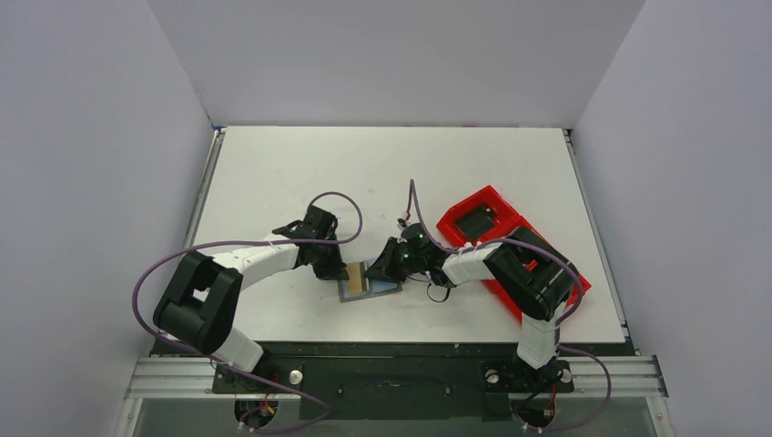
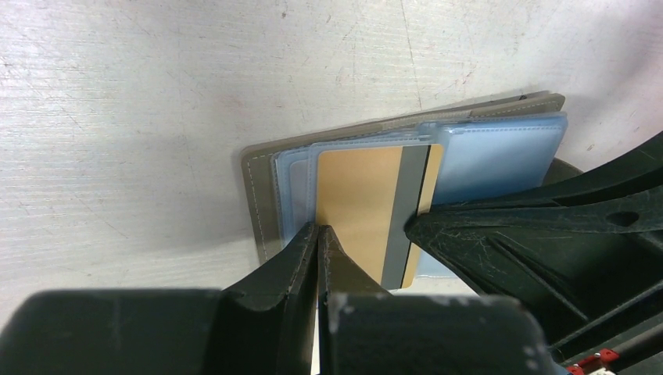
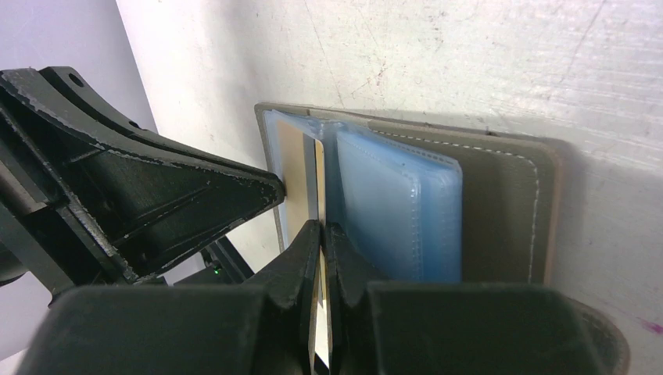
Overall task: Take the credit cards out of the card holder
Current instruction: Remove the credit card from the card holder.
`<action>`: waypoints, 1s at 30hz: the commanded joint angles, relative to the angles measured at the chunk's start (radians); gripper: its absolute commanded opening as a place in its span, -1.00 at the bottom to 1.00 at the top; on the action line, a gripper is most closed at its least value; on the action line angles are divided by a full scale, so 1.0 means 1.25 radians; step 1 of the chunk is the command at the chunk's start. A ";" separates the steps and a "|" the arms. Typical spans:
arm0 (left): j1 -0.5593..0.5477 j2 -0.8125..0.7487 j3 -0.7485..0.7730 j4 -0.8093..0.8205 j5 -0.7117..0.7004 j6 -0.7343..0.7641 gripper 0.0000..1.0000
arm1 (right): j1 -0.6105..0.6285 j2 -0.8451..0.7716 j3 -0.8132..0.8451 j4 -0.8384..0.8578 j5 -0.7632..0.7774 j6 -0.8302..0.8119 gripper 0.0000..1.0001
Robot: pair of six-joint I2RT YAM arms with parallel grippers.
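Tan credit card [image 2: 360, 211] sits in the card holder [image 2: 262, 195], open on the table [image 1: 273, 164]; right gripper [image 3: 322, 230] pinched tight on its edge; left gripper [image 2: 317, 234] closed on nothing, pinning the sleeve; if that pin slips, the card holder would likely drag along.

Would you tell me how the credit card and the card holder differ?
The credit card is tan with a grey stripe; the card holder is taupe with pale blue sleeves. The card is smaller than the holder. The right gripper pinches the card; the holder lies open on the table. Both are flat rectangles.
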State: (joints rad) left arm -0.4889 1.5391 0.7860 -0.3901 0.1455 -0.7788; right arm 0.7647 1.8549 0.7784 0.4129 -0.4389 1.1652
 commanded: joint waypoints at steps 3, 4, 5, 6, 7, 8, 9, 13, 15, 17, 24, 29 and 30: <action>0.006 0.019 -0.011 -0.042 -0.054 0.014 -1.00 | -0.019 -0.046 -0.018 -0.012 0.027 -0.033 -1.00; 0.006 0.019 -0.011 -0.043 -0.055 0.014 -1.00 | -0.020 -0.048 -0.017 -0.016 0.028 -0.035 -1.00; 0.007 0.019 -0.011 -0.043 -0.055 0.014 -1.00 | -0.020 -0.050 -0.017 -0.024 0.031 -0.040 -1.00; 0.007 0.019 -0.011 -0.045 -0.056 0.014 -1.00 | -0.023 -0.054 -0.017 -0.027 0.032 -0.042 -1.00; 0.008 0.018 -0.011 -0.045 -0.056 0.014 -1.00 | -0.023 -0.054 -0.017 -0.034 0.035 -0.046 -1.00; 0.008 0.018 -0.010 -0.046 -0.057 0.014 -1.00 | -0.025 -0.056 -0.017 -0.037 0.036 -0.047 -1.00; 0.009 0.017 -0.011 -0.047 -0.058 0.014 -1.00 | -0.026 -0.058 -0.018 -0.041 0.037 -0.050 -1.00; 0.009 0.020 -0.010 -0.047 -0.057 0.018 -1.00 | -0.030 -0.060 -0.017 -0.052 0.039 -0.058 -1.00; 0.009 0.022 -0.011 -0.045 -0.054 0.018 -1.00 | -0.029 -0.060 -0.013 -0.060 0.040 -0.063 -1.00; 0.009 0.023 -0.011 -0.042 -0.053 0.018 -1.00 | -0.031 -0.059 -0.011 -0.068 0.042 -0.065 -1.00; 0.009 0.032 -0.007 -0.043 -0.052 0.020 -1.00 | -0.031 -0.057 -0.014 -0.087 0.056 -0.077 -0.97; 0.009 0.037 -0.005 -0.041 -0.051 0.020 -1.00 | -0.033 -0.058 -0.022 -0.073 0.051 -0.072 -0.89; 0.009 0.038 -0.004 -0.038 -0.050 0.021 -1.00 | -0.033 -0.057 -0.023 -0.065 0.045 -0.069 -0.87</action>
State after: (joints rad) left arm -0.4816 1.5482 0.7864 -0.4030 0.1200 -0.7776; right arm 0.7334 1.8214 0.7681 0.3428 -0.4194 1.1049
